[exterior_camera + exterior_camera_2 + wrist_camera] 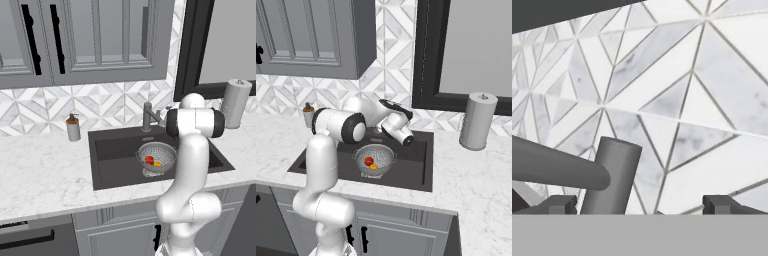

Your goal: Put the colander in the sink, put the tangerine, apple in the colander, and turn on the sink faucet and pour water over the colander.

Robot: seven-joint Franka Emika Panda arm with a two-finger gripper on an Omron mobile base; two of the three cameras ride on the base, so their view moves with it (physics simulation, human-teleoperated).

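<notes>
The silver colander (158,156) (375,159) sits in the dark sink (115,160) (412,161). Inside it lie the red apple (149,160) (369,161) and, beside it, the orange tangerine (157,163) (373,167). The sink faucet (147,116) stands behind the basin. In the hand view its grey post (612,175) rises close in front, nearer the left fingertip (559,205), and a dark bar runs left from it. My gripper (641,205) is open, held above the back of the sink and facing the tiled wall, with nothing held.
A grey soap dispenser (73,128) (308,115) stands on the marble counter left of the sink. A paper towel roll (235,103) (477,120) stands to the right. Wall cabinets hang above, and a dark window frame lies behind the paper towel roll.
</notes>
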